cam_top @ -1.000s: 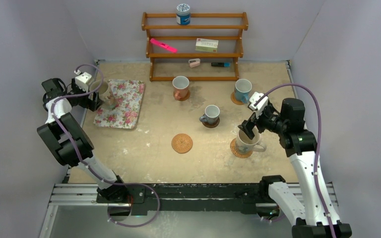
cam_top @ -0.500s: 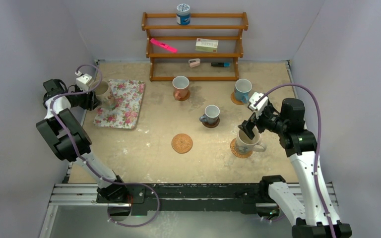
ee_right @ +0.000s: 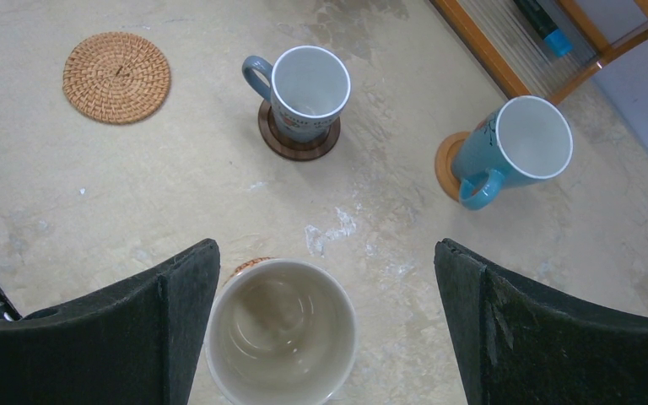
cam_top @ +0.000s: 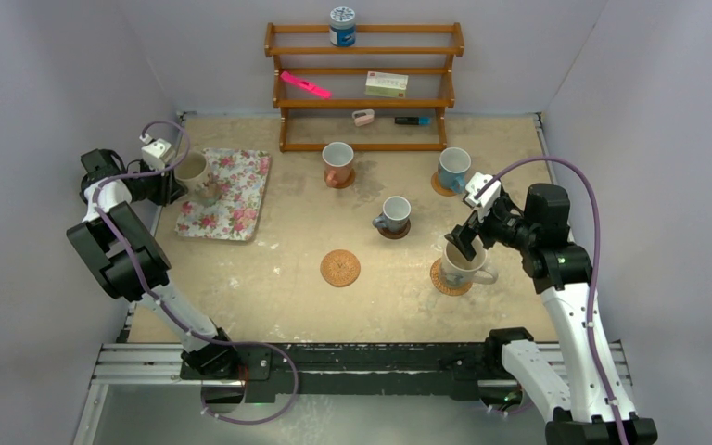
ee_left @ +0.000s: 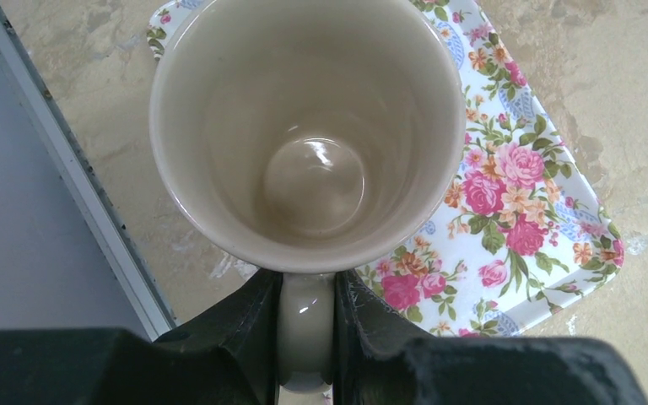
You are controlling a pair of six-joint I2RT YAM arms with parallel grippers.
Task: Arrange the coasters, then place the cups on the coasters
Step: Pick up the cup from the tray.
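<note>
Nearly done: right gripper (cam_top: 462, 244) hangs spread over a cream mug (ee_right: 280, 337) on its coaster (cam_top: 440, 284), one woven coaster (cam_top: 340, 268) sits bare (last spot), grey-blue mug (cam_top: 395, 211), blue mug (cam_top: 453, 167) and pinkish mug (cam_top: 337, 159) are seated beyond, and left gripper (ee_left: 305, 327) pinches the handle of the other cream mug (ee_left: 308, 135) at the floral mat (ee_left: 515, 186), maybe lifted.

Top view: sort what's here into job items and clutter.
Job: left cream mug, right cream mug, blue mug, pinkish mug, grey-blue mug, bare woven coaster, occupied coasters.
Clutter: floral mat, wooden rack, canister, pink marker, small box.
</note>
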